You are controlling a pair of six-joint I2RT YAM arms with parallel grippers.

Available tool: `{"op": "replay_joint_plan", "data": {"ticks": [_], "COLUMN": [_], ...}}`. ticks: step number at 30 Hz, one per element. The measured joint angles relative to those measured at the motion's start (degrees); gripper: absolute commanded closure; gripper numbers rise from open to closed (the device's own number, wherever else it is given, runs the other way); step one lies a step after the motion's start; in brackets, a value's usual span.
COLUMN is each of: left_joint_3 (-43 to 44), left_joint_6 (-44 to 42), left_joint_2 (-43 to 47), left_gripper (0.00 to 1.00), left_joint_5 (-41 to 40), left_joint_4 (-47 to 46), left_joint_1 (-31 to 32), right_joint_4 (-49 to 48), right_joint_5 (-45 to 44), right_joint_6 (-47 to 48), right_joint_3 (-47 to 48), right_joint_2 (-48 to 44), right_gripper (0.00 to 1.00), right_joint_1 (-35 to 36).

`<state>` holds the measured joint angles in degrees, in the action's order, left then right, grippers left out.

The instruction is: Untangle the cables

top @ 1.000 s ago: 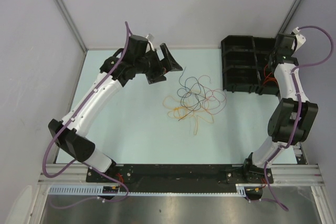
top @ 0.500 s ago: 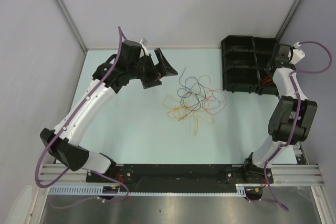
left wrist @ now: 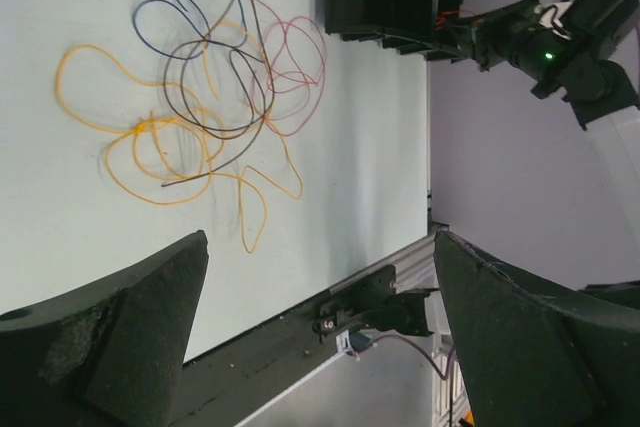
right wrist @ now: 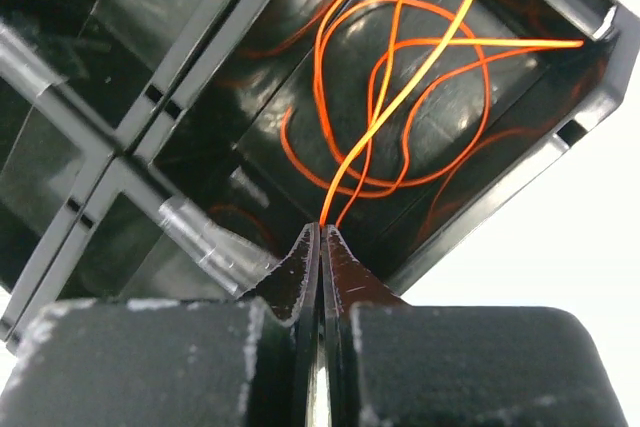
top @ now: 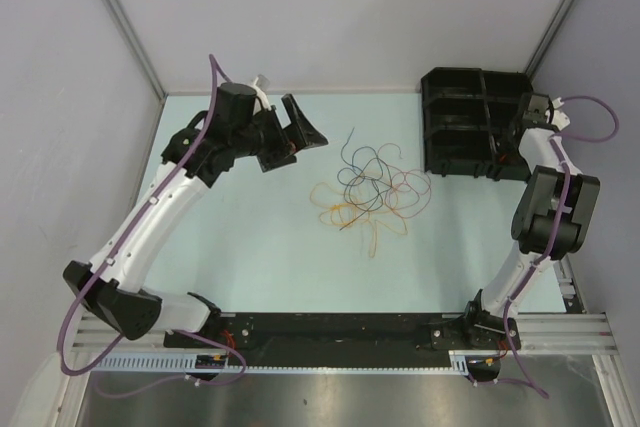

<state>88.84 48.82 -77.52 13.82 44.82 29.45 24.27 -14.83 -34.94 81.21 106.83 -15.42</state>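
Now left gripper hovers spread wide; the tangled cables lie on the table to its right, nearer the bases. Right gripper is pressed together on an orange cable inside the black bin, so the left arm is nearer the tangle.

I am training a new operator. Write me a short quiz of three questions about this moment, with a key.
1. True or false: the right tool is shut on an orange cable.
2. The left tool is: A) open and empty; B) shut on a yellow cable; C) shut on nothing.
3. Fill the gap: in the top view, the tangled cables lie to the ____ of the black bin.
Key: 1 true; 2 A; 3 left.
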Motion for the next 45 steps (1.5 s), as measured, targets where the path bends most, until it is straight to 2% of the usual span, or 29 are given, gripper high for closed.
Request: {"op": "replay_joint_plan", "data": {"ticks": [1,2,5,7,8,9,11,17,22,26,30,34,39,45], "left_joint_3": [-0.4,-0.9,-1.4,-1.4,-1.4,-1.4,-1.0,4.6,4.7,3.4,1.7,2.0,3.8,10.6], "left_joint_6": [-0.2,-0.6,-2.1,-3.5,-4.4,-5.2,-6.7,-11.7,-15.5,-17.7,-19.7,-21.8,-24.0,-26.3], "left_joint_2": [0.5,1.1,2.4,2.8,2.9,2.9,2.4,-4.7,-10.1,-13.5,-17.3,-22.3,-28.5,-35.0], "left_gripper": [0.0,0.0,0.0,0.0,0.0,0.0,0.0,0.01,0.06,0.06,0.07,0.08,0.09,0.12], "left_joint_5": [-0.4,-0.8,-2.0,-2.9,-3.3,-3.5,-4.3,-6.3,-8.3,-9.0,-9.3,-9.6,-9.9,-11.8], "left_joint_4": [0.2,0.3,0.9,1.2,1.4,1.7,3.0,6.4,6.4,5.3,3.6,2.1,1.1,0.4], "left_joint_1": [-0.2,-0.4,-1.1,-1.5,-1.6,-1.6,-1.7,-1.0,4.3,8.9,12.8,15.6,17.3,19.1], "right_joint_4": [1.6,2.9,7.2,10.1,11.6,13.0,15.1,24.3,30.2,32.3,34.3,37.3,39.3,40.2], "right_joint_5": [0.9,1.4,3.1,3.8,3.9,4.0,4.3,6.8,10.6,13.1,15.8,17.6,19.6,21.2], "right_joint_6": [0.1,0.2,1.0,1.7,2.3,2.6,3.1,3.9,4.0,4.0,3.4,3.0,3.0,3.1], "right_joint_3": [1.1,2.4,8.5,13.6,16.4,18.8,21.6,25.9,26.4,20.7,11.1,5.1,3.5,3.3], "right_joint_2": [0.0,0.1,0.1,0.1,0.1,-0.1,-1.0,-4.2,-7.3,-15.3,-27.6,-36.1,-38.4,-38.4], "right_gripper": [0.96,0.8,0.46,0.37,0.25,0.21,0.03,0.04,0.05,0.08,0.09,0.12,0.14,0.16], "right_joint_1": [-0.1,-0.2,-0.2,-0.2,-0.2,-0.2,-0.2,-0.2,0.6,3.3,6.1,6.4,6.6,6.7]}}
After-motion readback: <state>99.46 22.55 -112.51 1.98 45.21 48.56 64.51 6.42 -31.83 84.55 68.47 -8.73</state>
